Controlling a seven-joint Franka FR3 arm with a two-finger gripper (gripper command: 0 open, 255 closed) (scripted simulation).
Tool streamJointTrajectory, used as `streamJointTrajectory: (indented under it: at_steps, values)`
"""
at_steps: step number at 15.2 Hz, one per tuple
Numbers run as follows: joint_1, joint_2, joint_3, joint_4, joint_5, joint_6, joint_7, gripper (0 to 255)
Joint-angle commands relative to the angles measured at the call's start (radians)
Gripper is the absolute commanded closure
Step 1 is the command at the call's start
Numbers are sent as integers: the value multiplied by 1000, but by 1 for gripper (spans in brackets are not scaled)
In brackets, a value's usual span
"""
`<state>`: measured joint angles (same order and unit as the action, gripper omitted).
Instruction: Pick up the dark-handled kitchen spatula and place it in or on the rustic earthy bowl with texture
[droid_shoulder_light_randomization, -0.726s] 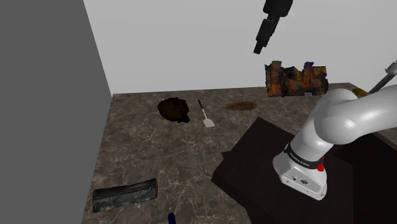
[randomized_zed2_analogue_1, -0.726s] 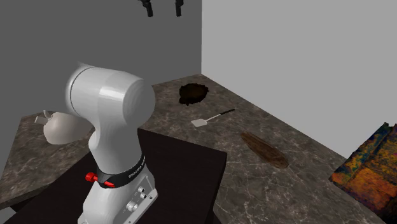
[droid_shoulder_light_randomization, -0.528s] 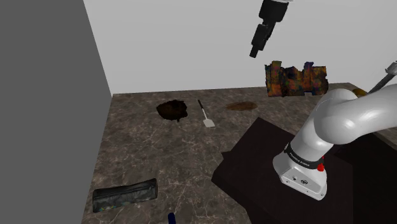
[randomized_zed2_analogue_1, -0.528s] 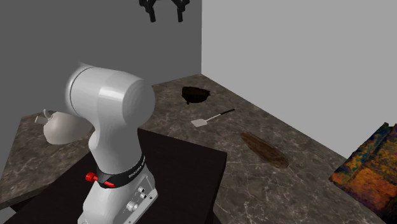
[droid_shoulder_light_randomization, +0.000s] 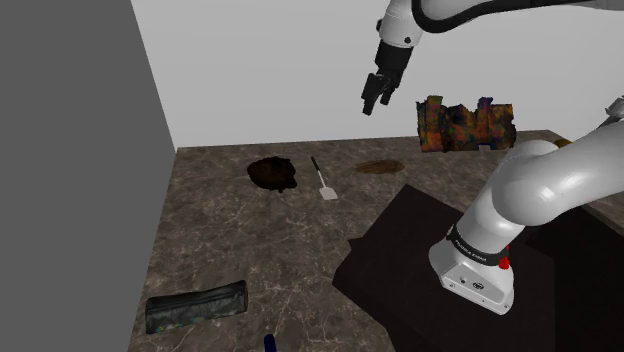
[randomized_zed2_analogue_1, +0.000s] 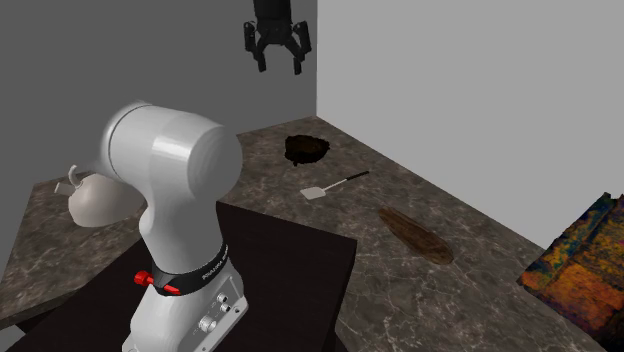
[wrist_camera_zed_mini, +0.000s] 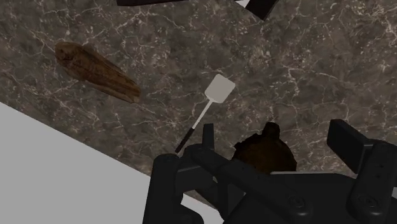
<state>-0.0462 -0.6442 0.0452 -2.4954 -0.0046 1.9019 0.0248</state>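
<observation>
1. While the spatula (droid_shoulder_light_randomization: 323, 180) was left lying untouched on the tabletop (droid_shoulder_light_randomization: 250, 260), the hand (randomized_zed2_analogue_1: 277, 66) had been brought lower and nearer to it than half a second before.
2. An approach was thereby judged to be under way; nothing had yet been grasped.
3. The hand was held well above the spatula, pointed downward, its fingers spread and empty.
4. The dark bowl (droid_shoulder_light_randomization: 273, 172) was seen below the hand, near the spatula's handle but apart from it.

The black band (randomized_zed2_analogue_1: 196, 270) around the arm's (randomized_zed2_analogue_1: 170, 165) lower joint carries a short line of small white letters, too small to make out. No other writing can be read.
</observation>
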Motion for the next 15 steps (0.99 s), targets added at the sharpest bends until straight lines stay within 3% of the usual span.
streamJointTrajectory:
  at_steps: [1,8,15]
  values:
    - [-12,51,6,-24,1,79,33,0]
    - [-56,279,19,-50,-6,333,141,0]
    - [-98,548,21,-6,-35,559,257,0]
